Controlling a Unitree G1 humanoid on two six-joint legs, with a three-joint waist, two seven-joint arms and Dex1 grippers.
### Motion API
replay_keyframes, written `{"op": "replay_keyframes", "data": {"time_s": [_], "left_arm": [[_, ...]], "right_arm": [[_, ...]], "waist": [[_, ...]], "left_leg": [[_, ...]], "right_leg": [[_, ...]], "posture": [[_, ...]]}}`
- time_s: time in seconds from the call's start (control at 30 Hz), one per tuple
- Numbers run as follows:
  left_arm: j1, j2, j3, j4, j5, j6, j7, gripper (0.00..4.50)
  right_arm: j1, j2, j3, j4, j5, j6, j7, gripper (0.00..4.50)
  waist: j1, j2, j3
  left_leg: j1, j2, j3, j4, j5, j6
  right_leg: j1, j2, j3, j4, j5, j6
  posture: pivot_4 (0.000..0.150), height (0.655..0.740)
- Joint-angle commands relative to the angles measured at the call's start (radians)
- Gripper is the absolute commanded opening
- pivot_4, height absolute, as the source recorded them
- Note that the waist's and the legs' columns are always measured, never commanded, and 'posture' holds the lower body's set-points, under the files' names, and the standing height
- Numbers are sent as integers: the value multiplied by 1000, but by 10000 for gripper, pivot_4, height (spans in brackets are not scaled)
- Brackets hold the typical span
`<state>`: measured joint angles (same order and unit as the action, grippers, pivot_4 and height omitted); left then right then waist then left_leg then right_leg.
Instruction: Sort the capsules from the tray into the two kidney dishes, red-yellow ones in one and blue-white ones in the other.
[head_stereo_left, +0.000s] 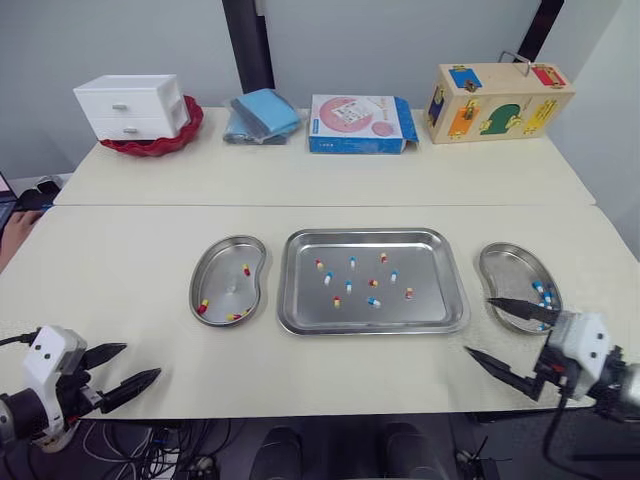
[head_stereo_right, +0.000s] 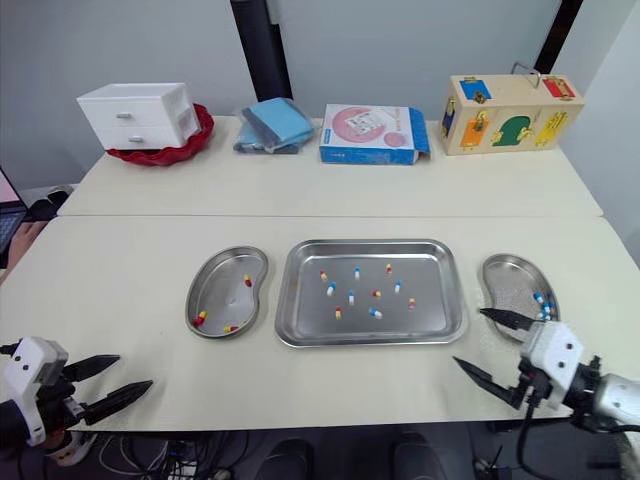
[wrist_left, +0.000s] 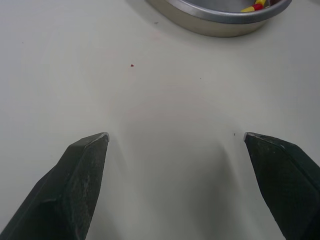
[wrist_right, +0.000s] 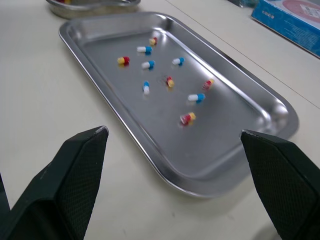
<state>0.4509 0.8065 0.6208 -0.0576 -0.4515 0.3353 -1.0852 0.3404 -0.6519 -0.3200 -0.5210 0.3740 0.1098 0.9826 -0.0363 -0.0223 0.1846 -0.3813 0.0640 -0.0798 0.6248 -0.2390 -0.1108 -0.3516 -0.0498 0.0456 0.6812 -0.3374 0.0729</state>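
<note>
The pale surface (head_stereo_left: 120, 260) has a white drawer unit (head_stereo_left: 132, 105) and a wooden box (head_stereo_left: 500, 100) along its 12 o'clock edge, well apart from my work. In the middle lies the tray (head_stereo_left: 370, 234), with capsules (head_stereo_left: 327, 279) of both kinds scattered loose in it. The left kidney dish (head_stereo_left: 232, 285) at its 9 o'clock holds red-yellow ones, and the right kidney dish (head_stereo_left: 505, 268) at 3 o'clock holds blue-white ones.

My left gripper (head_stereo_left: 140, 362) hangs at the tray's 8 o'clock and my right gripper (head_stereo_left: 480, 326) at 4 o'clock, both spread wide and empty. I judge a pick comes next. For the right, the blue-white capsule (head_stereo_left: 374, 302) near the tray's 6 o'clock rim looks the sensible choice. I should narrow the fingers first, come down steeply and pinch across its short side, since it will likely roll on the steel.
</note>
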Motion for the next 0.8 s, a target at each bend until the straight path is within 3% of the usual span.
{"op": "replay_keyframes", "data": {"time_s": [0.03,0.17,0.33,0.53,0.8], "left_arm": [[34,5,68,-59,-31,10,2,45000],[52,32,96,-134,-56,11,-29,45000],[-21,147,33,-237,-87,18,-136,45000],[-363,203,-232,-260,-79,69,-96,45000],[-773,77,-622,-85,100,10,-78,45000]], "right_arm": [[-26,5,49,-23,16,-26,-2,44464],[-52,1,98,-17,14,-30,-4,44464],[-77,-4,138,-23,19,-4,-13,44464],[-99,3,183,-17,4,5,-36,44464],[-104,5,225,-29,0,18,-72,44464]], "waist": [[3,0,0],[5,0,0],[14,-3,-2],[9,-2,-2],[6,-1,-1]], "left_leg": [[0,0,0,0,0,0],[0,0,0,0,0,0],[0,0,-1,0,0,0],[0,0,-1,0,0,0],[-1,0,-2,1,0,0]], "right_leg": [[0,0,0,0,0,0],[0,0,0,0,0,0],[0,0,-1,0,0,0],[0,1,-1,0,0,0],[0,3,0,1,0,0]], "posture": [[1500,7400],[1500,7400],[1500,7400],[1500,7400],[1500,7400]]}}
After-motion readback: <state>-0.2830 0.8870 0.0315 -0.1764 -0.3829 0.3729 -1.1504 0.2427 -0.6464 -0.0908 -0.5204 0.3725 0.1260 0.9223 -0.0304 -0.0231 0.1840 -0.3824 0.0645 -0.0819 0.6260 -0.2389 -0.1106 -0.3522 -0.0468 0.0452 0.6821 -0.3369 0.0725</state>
